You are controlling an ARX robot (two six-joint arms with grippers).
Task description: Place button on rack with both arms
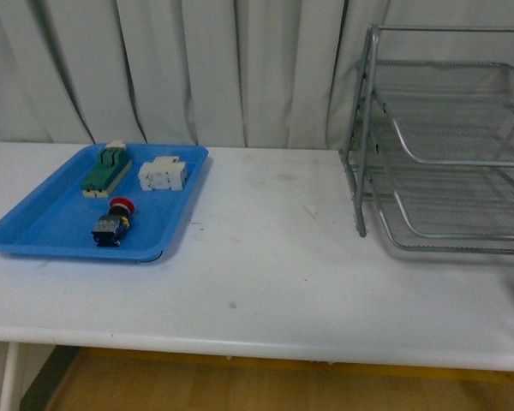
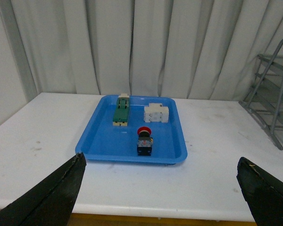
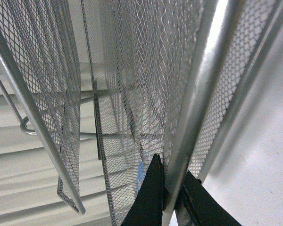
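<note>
Left gripper jaws released; right gripper jaws grasping the rack frame; button at the desk's nine o'clock.

A: What's at the back?
B: A pale curtain, hanging in long vertical folds across the whole width; soft, even light on it.
A: And the furniture?
B: One white table, its top lightly scuffed; a yellow strip under its front edge; a pale leg at its near left corner; light wooden floor beneath.
</note>
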